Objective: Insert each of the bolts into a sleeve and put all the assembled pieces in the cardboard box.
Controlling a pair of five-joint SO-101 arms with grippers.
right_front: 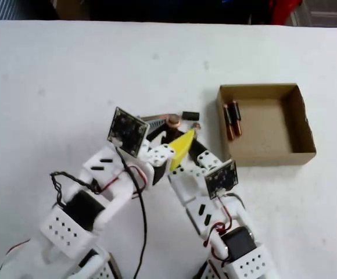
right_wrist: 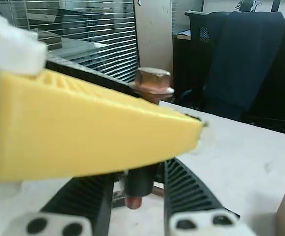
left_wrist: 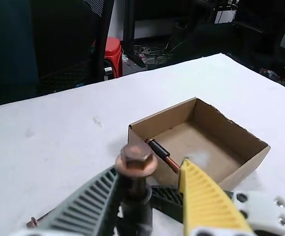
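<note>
One bolt [left_wrist: 136, 161], upright in its sleeve [right_wrist: 138, 179], sat clamped in the right end effector. Cardboard box [right_front: 270, 125] lay close by, toward frame right.

Left arm [right_front: 93, 192] and right arm [right_front: 206, 212] stretch out from their base edge of the surface [right_front: 52, 70], converging toward its middle. Right pincer: fingers [left_wrist: 91, 204] clamped on an upright sleeve [right_wrist: 138, 181]. Left pincer sits just beside it.

Looks steeply down over the whole table [right_front: 52, 70] from high up, peers from the left wrist close past the bolt [left_wrist: 136, 161] toward the cardboard box [left_wrist: 226, 130], and from the right wrist nearer yet at that same bolt
</note>
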